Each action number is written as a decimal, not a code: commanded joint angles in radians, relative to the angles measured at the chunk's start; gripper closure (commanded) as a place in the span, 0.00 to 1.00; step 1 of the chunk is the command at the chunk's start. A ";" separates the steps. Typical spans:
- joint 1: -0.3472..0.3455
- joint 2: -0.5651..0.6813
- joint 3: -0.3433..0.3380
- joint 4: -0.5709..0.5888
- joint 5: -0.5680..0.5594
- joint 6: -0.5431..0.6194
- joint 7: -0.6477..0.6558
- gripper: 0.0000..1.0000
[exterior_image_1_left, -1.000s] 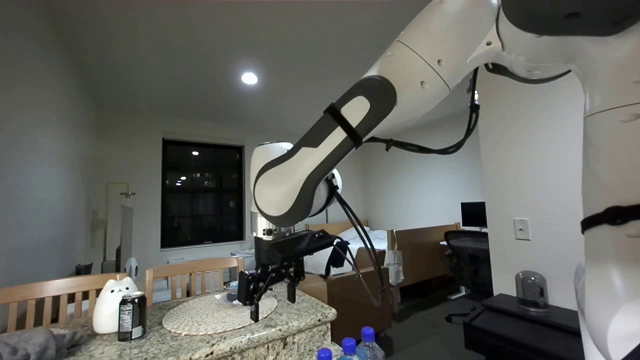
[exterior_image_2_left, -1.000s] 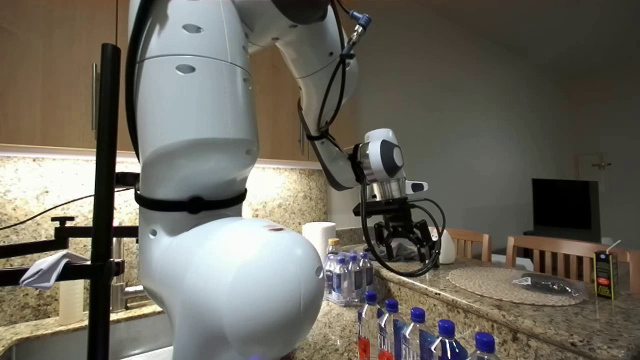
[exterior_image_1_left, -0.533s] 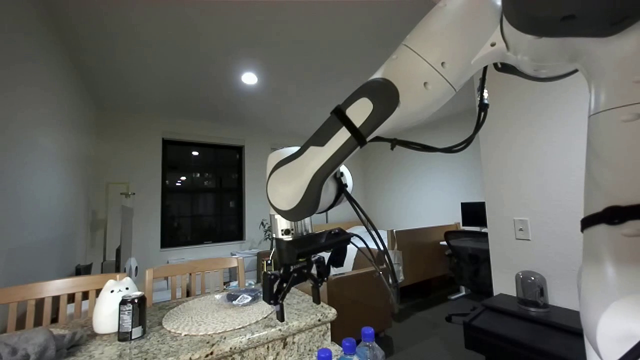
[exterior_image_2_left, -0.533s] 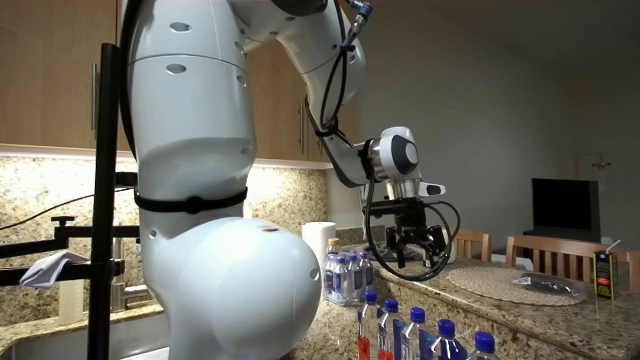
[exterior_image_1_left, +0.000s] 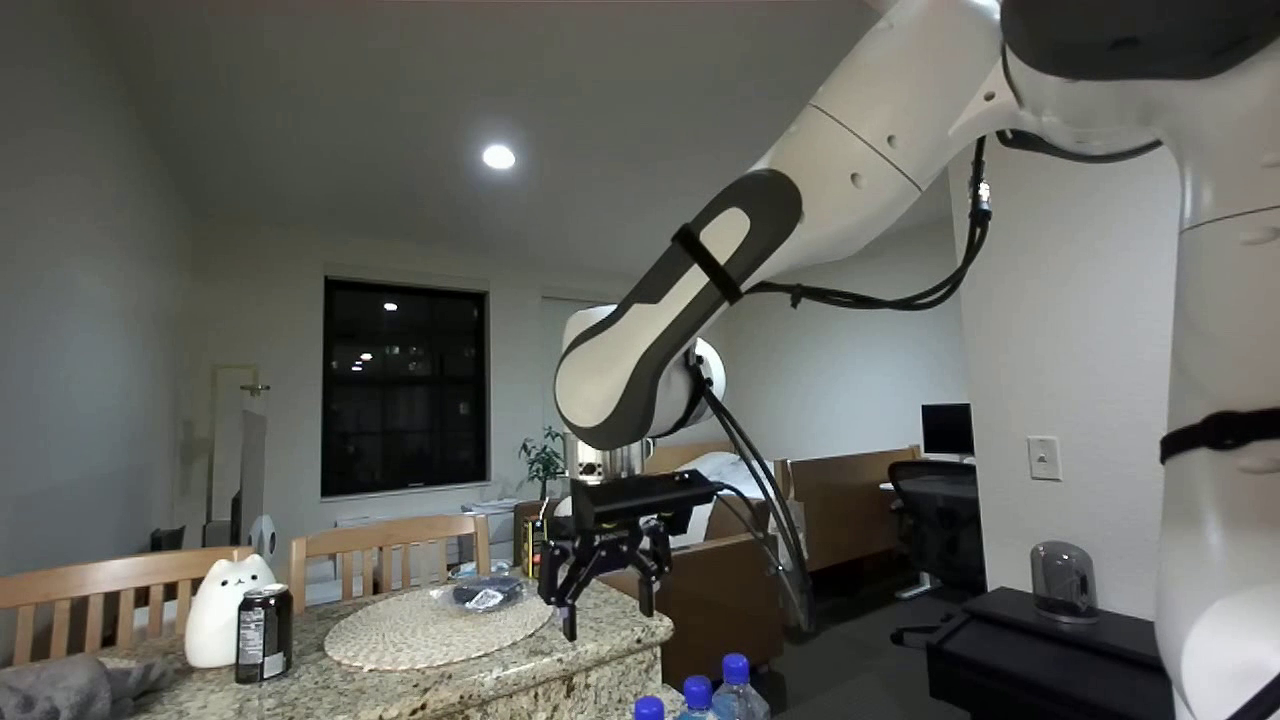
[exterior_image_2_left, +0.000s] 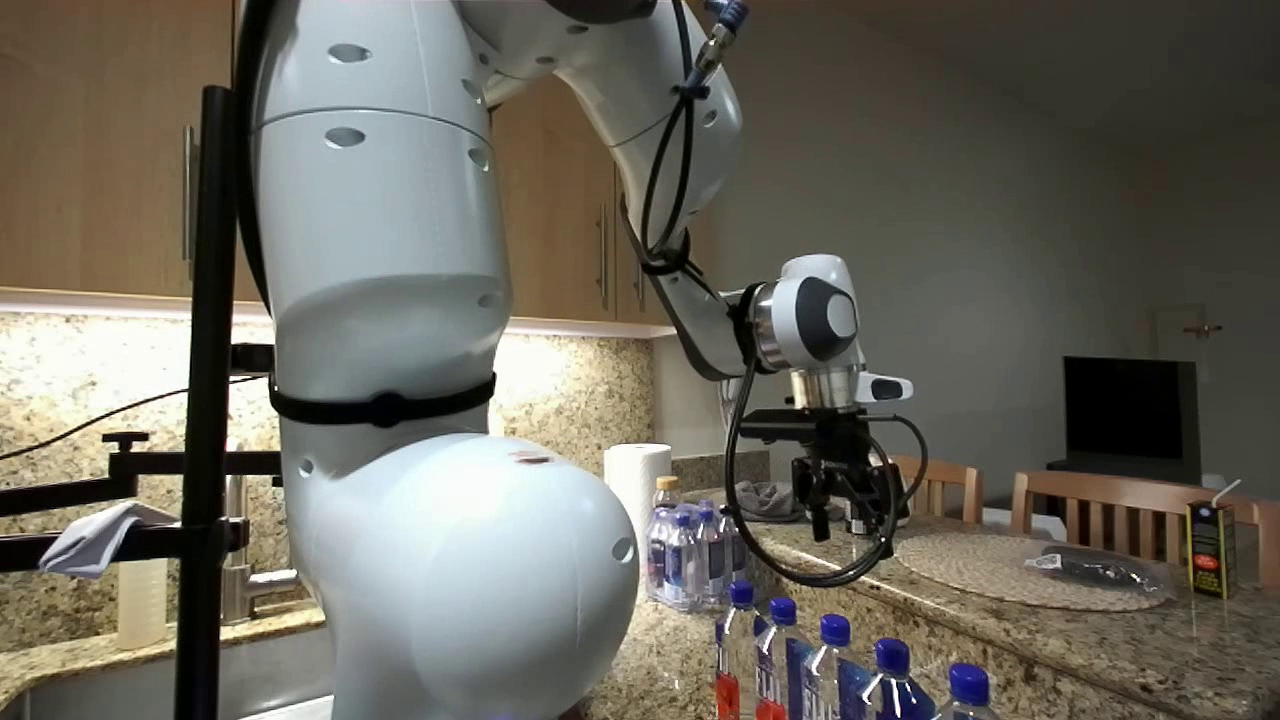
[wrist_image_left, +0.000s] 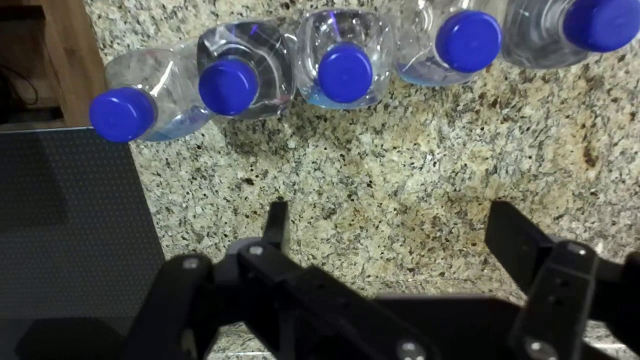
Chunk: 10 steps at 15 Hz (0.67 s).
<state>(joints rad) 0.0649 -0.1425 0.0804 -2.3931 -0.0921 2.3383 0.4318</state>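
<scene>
1. Closest thing to the gripper is a row of five blue-capped bottles (wrist_image_left: 345, 75), standing side by side on the granite counter (wrist_image_left: 380, 165).
2. The gripper (wrist_image_left: 386, 215) has its jaws spread really wide, with just granite showing between the tips. It's pointing down, higher than the row and off to one side of it, so it's holding zip and sits apart from every bottle.
3. A raised granite bar (exterior_image_2_left: 1210, 630) runs alongside the row, one step up.
4. On that bar, beyond the row: a woven placemat (exterior_image_2_left: 950, 570) with a clear plastic package (exterior_image_1_left: 487, 595) lying on it, plus a drink carton (exterior_image_2_left: 1208, 550) with a straw, upright near the mat.
5. Also beyond the row, up on the bar: a black can (exterior_image_1_left: 264, 632) next to a white cat figure (exterior_image_1_left: 222, 615). Can't tell if they touch.
6. Past the row's far end, in an exterior view: a wrapped bottle pack (exterior_image_2_left: 690, 560) and a paper towel roll (exterior_image_2_left: 637, 475).
</scene>
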 joint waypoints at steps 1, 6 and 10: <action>-0.021 -0.035 0.016 -0.063 -0.033 0.067 0.083 0.00; -0.016 -0.002 0.012 -0.028 -0.009 0.044 0.044 0.00; -0.018 -0.003 0.013 -0.028 -0.009 0.044 0.044 0.00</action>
